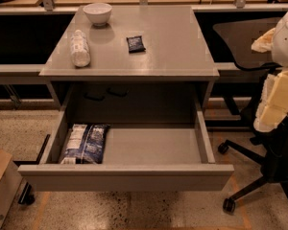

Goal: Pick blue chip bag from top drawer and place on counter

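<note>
Counter (173,47): carries bowl (97,12), bottle (80,48), packet (135,44).
Drawer (127,176): pulled fully open.
Bag (85,143): flat in the drawer's left end, against the side wall.
Gripper (278,95): right edge of view, well apart from the bag; open.
Risks: gripper fouls the side wall; slick foil slips; the lifted bag snags the counter's edge.
</note>
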